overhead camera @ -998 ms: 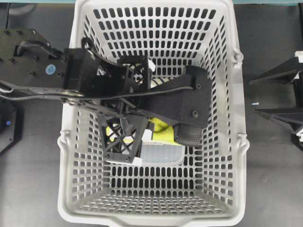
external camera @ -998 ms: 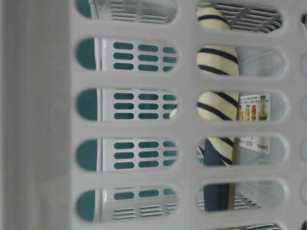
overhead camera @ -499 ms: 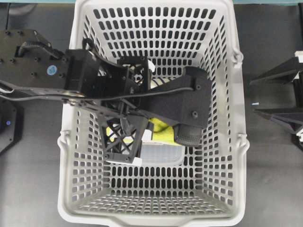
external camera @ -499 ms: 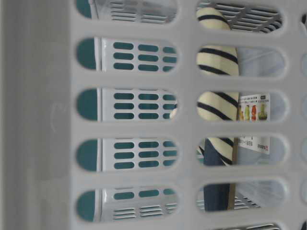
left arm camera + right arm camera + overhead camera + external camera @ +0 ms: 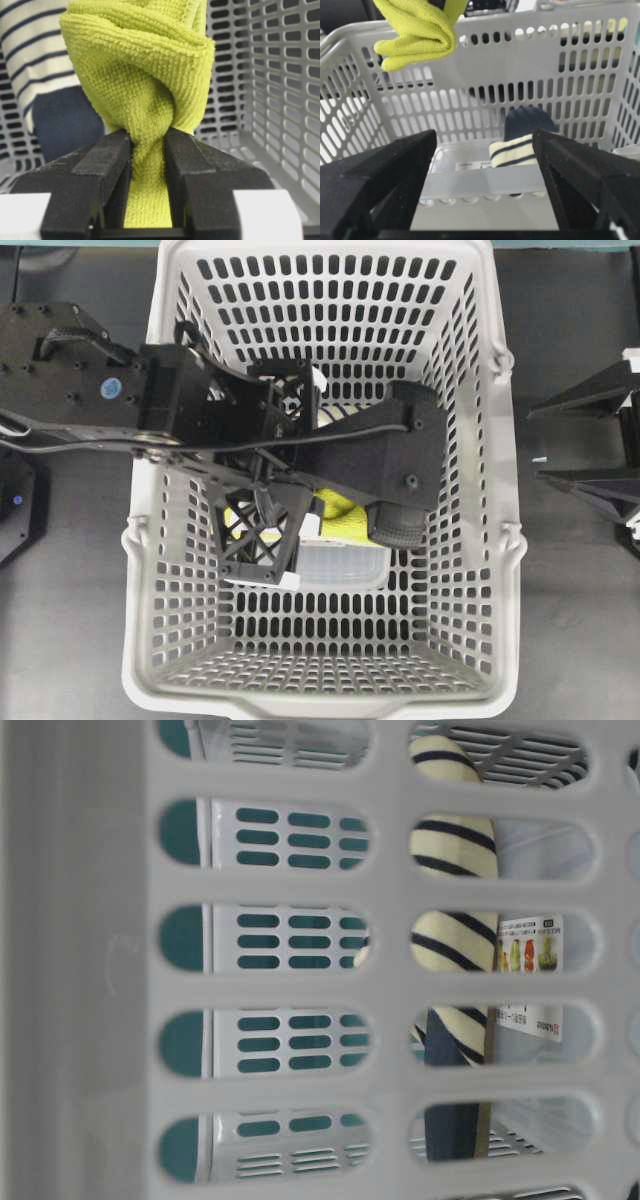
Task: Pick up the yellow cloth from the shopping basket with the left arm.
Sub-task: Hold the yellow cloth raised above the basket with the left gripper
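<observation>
The yellow cloth (image 5: 145,75) is bunched and pinched between my left gripper's (image 5: 148,140) black jaws, which are shut on it. In the overhead view the left arm reaches down into the light-grey shopping basket (image 5: 506,490), and only bits of the cloth (image 5: 338,508) show under it. In the right wrist view the cloth (image 5: 420,30) hangs well above the basket floor, in front of the far wall (image 5: 520,65). My right gripper (image 5: 535,445) is open and empty outside the basket on the right; it also shows in its own wrist view (image 5: 484,137).
A cream-and-navy striped slipper (image 5: 520,150) and a clear plastic box (image 5: 465,160) lie on the basket floor. The slipper (image 5: 35,55) lies behind the cloth. The table-level view looks through the basket wall (image 5: 390,990) at the slipper (image 5: 450,940).
The left arm has shifted only very slightly. The cloth stays gripped, and the right arm has not moved.
</observation>
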`<move>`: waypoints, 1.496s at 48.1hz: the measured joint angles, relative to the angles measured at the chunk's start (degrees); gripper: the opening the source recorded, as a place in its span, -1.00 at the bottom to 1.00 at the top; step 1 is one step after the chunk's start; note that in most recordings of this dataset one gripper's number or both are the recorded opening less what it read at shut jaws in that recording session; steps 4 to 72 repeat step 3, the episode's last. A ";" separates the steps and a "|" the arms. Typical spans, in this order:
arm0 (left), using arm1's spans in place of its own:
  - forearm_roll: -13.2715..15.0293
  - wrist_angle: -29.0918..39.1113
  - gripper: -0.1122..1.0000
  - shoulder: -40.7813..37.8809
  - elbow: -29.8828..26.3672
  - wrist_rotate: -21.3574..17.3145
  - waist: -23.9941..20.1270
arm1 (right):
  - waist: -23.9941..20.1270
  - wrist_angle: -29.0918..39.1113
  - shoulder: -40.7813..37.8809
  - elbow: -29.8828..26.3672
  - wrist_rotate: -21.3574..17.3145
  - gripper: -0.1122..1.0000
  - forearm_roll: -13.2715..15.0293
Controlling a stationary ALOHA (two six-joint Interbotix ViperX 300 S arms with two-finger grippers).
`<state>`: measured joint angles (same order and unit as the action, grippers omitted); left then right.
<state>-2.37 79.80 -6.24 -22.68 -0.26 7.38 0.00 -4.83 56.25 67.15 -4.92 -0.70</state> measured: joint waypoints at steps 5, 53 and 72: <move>0.00 0.00 -0.46 -0.09 0.09 0.00 0.00 | 0.00 0.00 0.00 -0.09 0.00 0.54 0.00; 0.00 0.00 -0.46 -0.09 0.09 0.00 0.00 | 0.00 0.00 0.00 -0.09 0.00 0.54 0.00; 0.00 0.00 -0.46 -0.09 0.09 0.00 0.00 | 0.00 0.00 0.00 -0.09 0.00 0.54 0.00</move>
